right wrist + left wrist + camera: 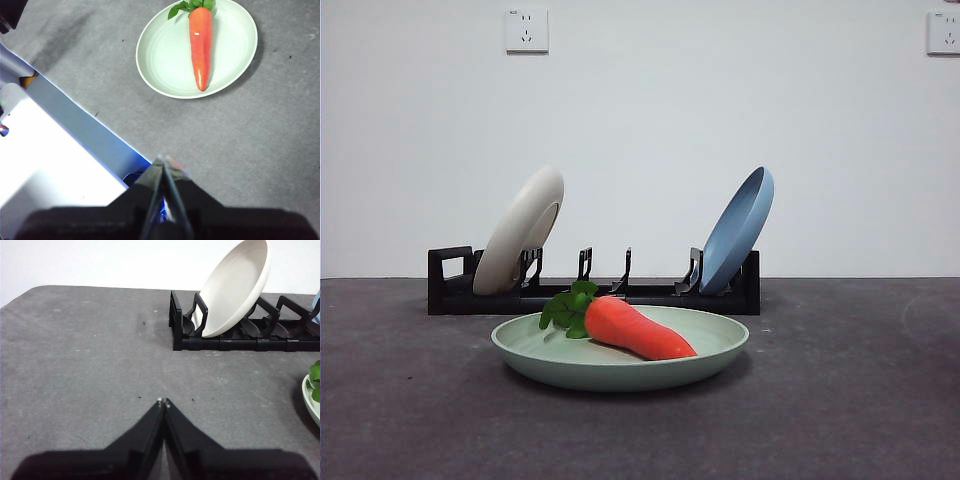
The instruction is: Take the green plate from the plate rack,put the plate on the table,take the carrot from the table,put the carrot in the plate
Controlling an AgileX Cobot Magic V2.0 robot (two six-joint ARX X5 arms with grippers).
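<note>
Green plate (620, 352) flat on table (860, 400), near side of plate rack (592, 294), about centre. Carrot (635, 328) lies inside plate, leaf tuft toward left, tapered tip toward right. Rack holds cream-white plate (520, 231) tilted at left end beside square loop, blue plate (737, 229) tilted at right end; middle slots bare. Left gripper (163, 402) over bare table left of rack, jaws closed, empty. Right gripper (164, 161) well apart from plate, jaws closed, empty. Two wall sockets (526, 30) on white wall behind.
</note>
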